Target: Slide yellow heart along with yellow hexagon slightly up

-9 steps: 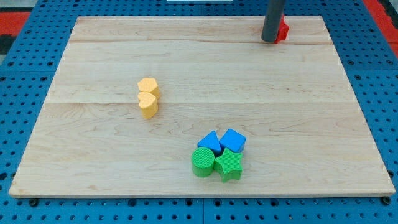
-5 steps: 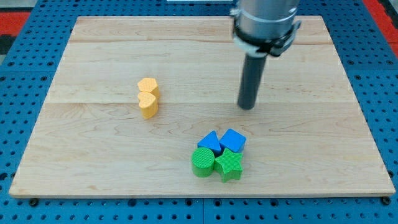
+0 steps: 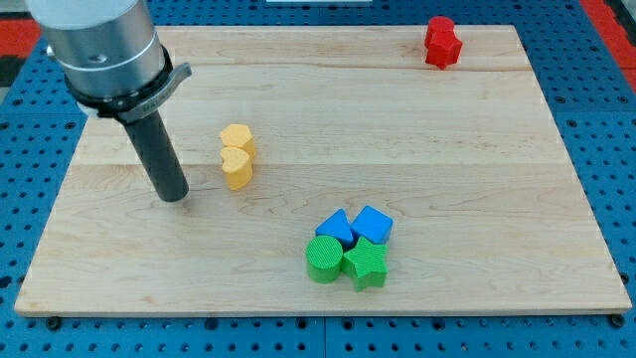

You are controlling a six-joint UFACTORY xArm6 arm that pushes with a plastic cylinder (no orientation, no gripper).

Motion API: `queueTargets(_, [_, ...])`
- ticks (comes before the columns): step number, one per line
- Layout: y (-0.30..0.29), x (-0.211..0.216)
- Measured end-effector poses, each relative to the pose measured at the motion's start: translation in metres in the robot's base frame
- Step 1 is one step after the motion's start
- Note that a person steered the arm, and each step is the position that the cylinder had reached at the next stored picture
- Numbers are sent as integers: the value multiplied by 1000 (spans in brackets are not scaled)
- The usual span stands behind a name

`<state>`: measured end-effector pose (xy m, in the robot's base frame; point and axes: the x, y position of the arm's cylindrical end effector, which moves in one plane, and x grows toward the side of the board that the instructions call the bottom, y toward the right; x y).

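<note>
The yellow heart (image 3: pixel 237 168) lies left of the board's middle, touching the yellow hexagon (image 3: pixel 238 139) just above it. My tip (image 3: pixel 174 196) rests on the board to the left of and slightly below the yellow heart, a short gap away, touching neither block.
A red block (image 3: pixel 440 41) sits near the view's top right edge of the wooden board (image 3: pixel 497 149). A cluster of two blue blocks (image 3: pixel 356 226), a green cylinder (image 3: pixel 323 259) and a green star (image 3: pixel 366 265) lies at the lower middle.
My tip has swept from the top right by the red block, across the middle, to the left of the yellow pair. No block has moved.
</note>
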<state>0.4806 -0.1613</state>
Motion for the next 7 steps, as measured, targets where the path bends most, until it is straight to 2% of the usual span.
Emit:
queueTargets(1, [6, 1])
queueTargets(2, [6, 21])
queueTargets(3, [33, 23])
queueTargets(4, [55, 10])
queueTargets(7, [58, -84])
